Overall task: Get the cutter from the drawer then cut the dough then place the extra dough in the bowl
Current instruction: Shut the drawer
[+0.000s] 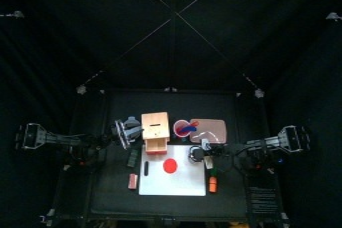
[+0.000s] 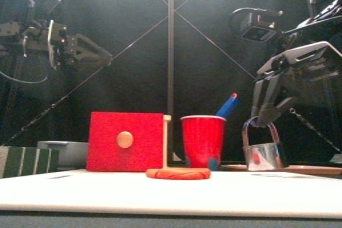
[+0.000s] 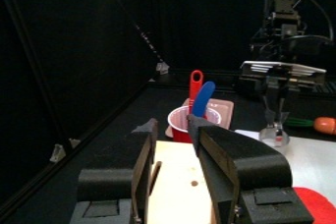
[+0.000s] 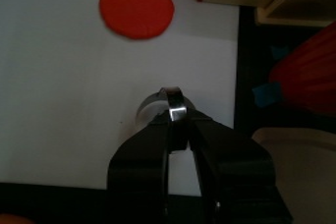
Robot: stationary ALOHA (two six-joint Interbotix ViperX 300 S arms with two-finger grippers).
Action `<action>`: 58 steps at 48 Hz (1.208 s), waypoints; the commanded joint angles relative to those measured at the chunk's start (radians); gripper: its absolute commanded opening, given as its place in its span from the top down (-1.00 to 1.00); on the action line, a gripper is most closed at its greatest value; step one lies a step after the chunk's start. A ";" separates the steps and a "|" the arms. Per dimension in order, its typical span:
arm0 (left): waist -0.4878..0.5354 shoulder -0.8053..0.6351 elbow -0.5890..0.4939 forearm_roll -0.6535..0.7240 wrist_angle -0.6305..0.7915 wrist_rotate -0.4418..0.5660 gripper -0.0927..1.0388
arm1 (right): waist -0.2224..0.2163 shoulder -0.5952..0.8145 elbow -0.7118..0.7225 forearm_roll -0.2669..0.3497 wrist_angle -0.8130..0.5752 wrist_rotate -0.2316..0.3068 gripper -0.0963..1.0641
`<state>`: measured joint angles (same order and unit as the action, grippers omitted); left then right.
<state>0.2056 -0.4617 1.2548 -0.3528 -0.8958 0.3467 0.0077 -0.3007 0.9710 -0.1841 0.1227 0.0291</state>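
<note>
— Right gripper (image 1: 203,156), what's it got?
— Jaws pressed together on the wire handle of the cutter (image 2: 263,155). The cutter hangs at the right side of the white cutting board (image 1: 181,185). Can't tell if its rim touches.
— Dough?
— The red dough (image 1: 170,167) is a whole disc, flat on the board's middle, left of the cutter and apart from it.
— Left gripper?
— Left gripper (image 1: 130,130) is up by the wooden box (image 2: 127,142), jaws spread, holding nothing. The red cup (image 2: 203,140) stands just right of the box, with a blue knife (image 2: 227,104) in it.
</note>
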 commanded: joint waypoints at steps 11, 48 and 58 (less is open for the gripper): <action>0.198 0.025 -0.120 -0.043 0.080 -0.002 -0.45 | 0.005 0.025 -0.080 0.084 -0.003 0.002 -0.37; 0.413 0.387 -0.583 0.350 0.927 0.000 -0.43 | 0.087 0.442 -0.499 0.084 -0.041 -0.005 -0.08; 0.419 0.448 -0.620 0.390 0.953 0.003 -0.43 | 0.086 0.512 -0.571 0.072 -0.041 -0.005 0.35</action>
<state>0.6197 -0.0199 0.6688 0.0169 0.0598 0.3497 0.0951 0.2132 0.4495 -0.1074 0.0890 0.0230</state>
